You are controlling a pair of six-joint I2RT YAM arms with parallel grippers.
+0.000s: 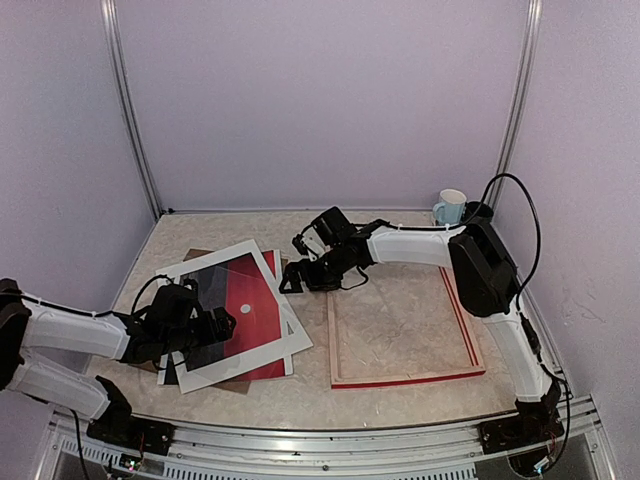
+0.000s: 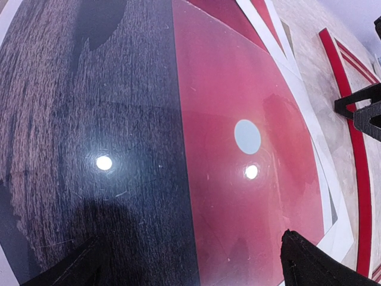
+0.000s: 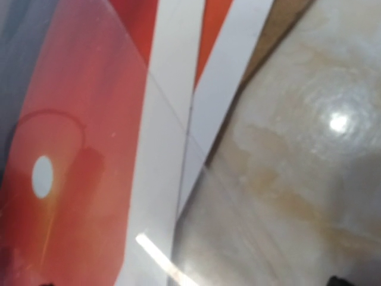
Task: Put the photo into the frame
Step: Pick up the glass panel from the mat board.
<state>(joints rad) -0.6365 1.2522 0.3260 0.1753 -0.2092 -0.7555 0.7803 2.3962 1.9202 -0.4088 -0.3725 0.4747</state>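
The photo (image 1: 247, 293), a red sky with a small white sun over dark water, lies flat at the left of the table inside a white mat (image 1: 250, 355) on a brown board. The frame (image 1: 405, 379), red-faced with pale wood sides, lies to its right with only table showing inside it. My left gripper (image 1: 222, 325) hovers open low over the photo (image 2: 238, 89); its fingertips (image 2: 315, 262) stand wide apart with nothing between them. My right gripper (image 1: 292, 265) is open above the stack's right edge, where the photo (image 3: 77, 149), mat (image 3: 169, 119) and table show.
A pale blue mug (image 1: 450, 207) stands at the back right corner. Brown backing board (image 3: 280, 30) sticks out from under the white mats. The frame's red edge (image 2: 357, 179) runs just right of the stack. Purple walls close in the table on three sides.
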